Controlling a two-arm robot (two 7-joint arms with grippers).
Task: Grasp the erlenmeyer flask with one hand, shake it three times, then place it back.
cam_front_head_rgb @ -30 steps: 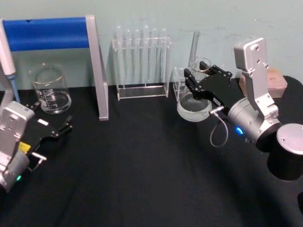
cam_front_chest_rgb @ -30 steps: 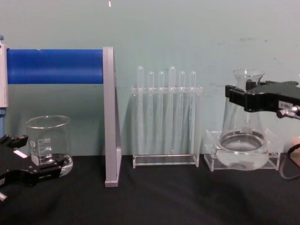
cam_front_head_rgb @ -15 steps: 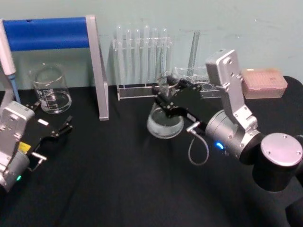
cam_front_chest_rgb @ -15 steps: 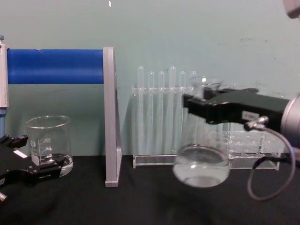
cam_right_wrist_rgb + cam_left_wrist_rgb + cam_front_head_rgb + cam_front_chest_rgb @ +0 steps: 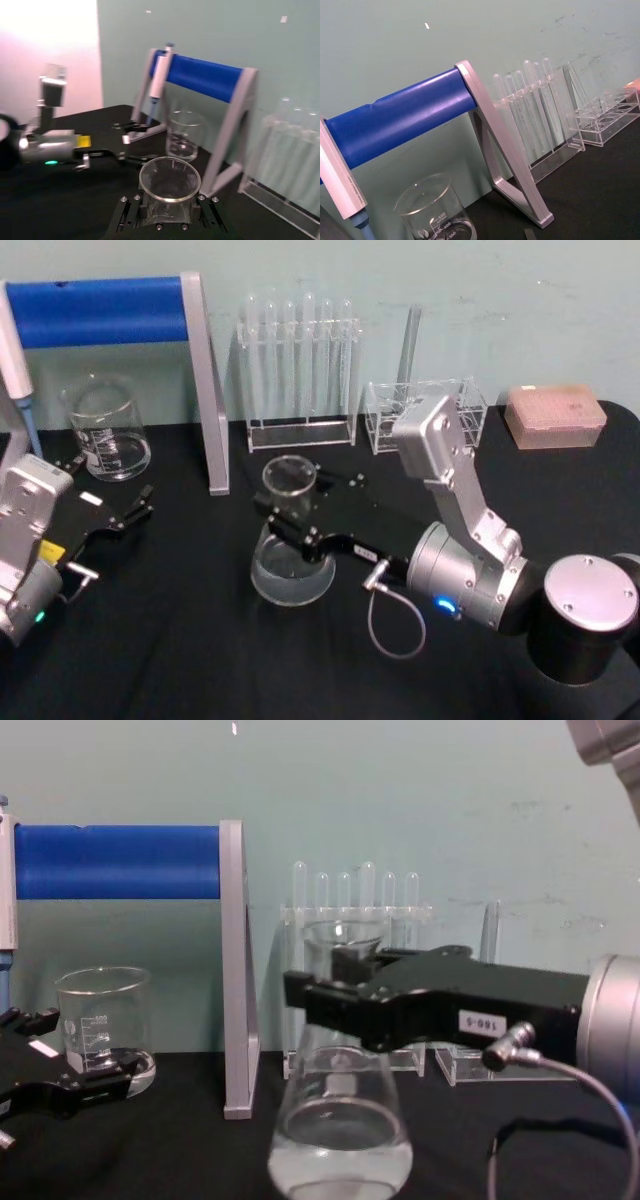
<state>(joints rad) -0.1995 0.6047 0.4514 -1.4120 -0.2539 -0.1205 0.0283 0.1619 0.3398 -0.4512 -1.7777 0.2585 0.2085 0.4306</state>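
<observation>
**Q:** What are your fingers doing?

**A:** The fingers (image 5: 312, 998) of my right gripper (image 5: 290, 527) are pinched on the neck of the erlenmeyer flask (image 5: 292, 578), one on each side just under the flared rim. The flask is upright, with a little clear liquid in its wide base.

**Q:** Where is it, measured from the blue-barred stand (image 5: 205, 390)?

**A:** In front of the stand's grey leg and a bit to its right, out over the black table (image 5: 200, 640). I cannot tell whether the base touches the cloth. My right wrist, silver with a grey cable looping beneath, runs away from the stand toward my right.

**Q:** Is anything crowding the flask?

**A:** Nothing touches it. The test tube rack (image 5: 300, 370) stands just right of the stand's leg, against the wall and behind the flask. A small clear rack (image 5: 425, 415) sits farther right of the stand, and a pink box (image 5: 555, 415) farther still.

**Q:** And the other side?

**A:** A beaker (image 5: 103, 430) sits under the stand's blue bar, and a pipette (image 5: 15, 360) hangs at the bar's left end. My left gripper (image 5: 138, 508) rests in front of the beaker with its fingers spread, holding nothing, well apart from the flask.
</observation>
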